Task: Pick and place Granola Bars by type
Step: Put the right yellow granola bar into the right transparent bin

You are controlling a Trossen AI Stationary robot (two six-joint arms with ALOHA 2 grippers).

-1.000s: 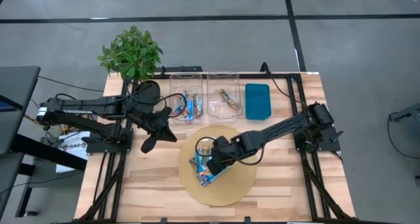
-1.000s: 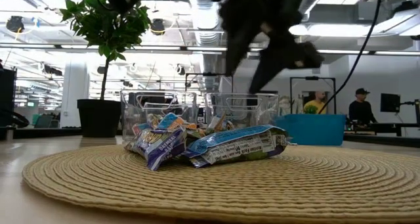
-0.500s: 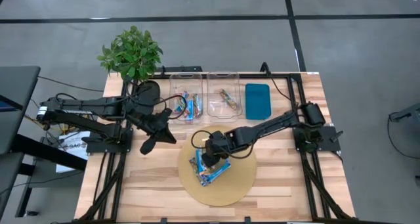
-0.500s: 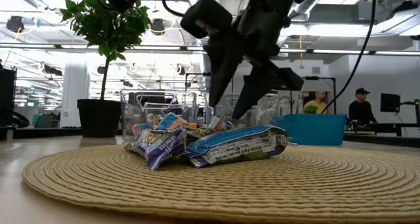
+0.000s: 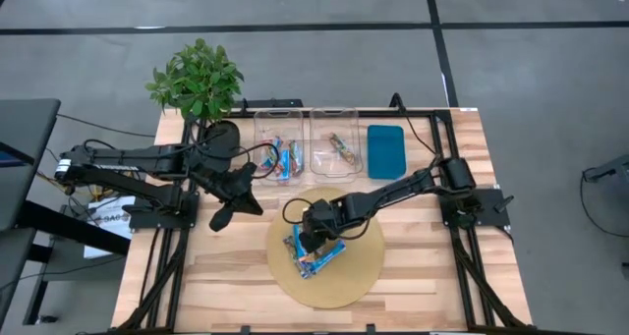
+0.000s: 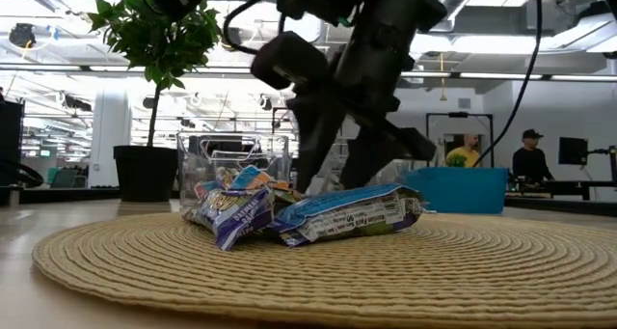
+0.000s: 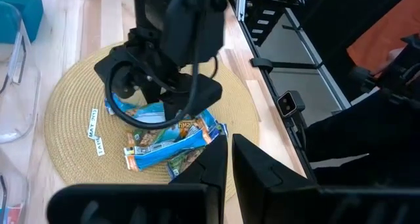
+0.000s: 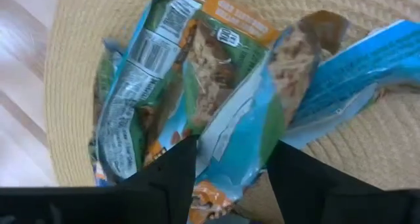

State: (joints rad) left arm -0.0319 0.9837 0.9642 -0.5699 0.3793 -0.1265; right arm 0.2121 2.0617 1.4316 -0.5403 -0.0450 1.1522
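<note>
Granola Bars (image 5: 316, 252) lie in a pile on the round woven mat (image 5: 362, 274).
The right tool (image 5: 312, 237) is open, down over the pile. The left tool (image 5: 233, 201) hangs closed above the tabletop (image 5: 226, 276).

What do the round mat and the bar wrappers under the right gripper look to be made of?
The round mat looks like woven straw or rope, matte tan, judging by its coiled ridges. The granola bar wrappers look like thin glossy plastic film, going by their crinkles and sheen. The right gripper hangs open right over them.
</note>
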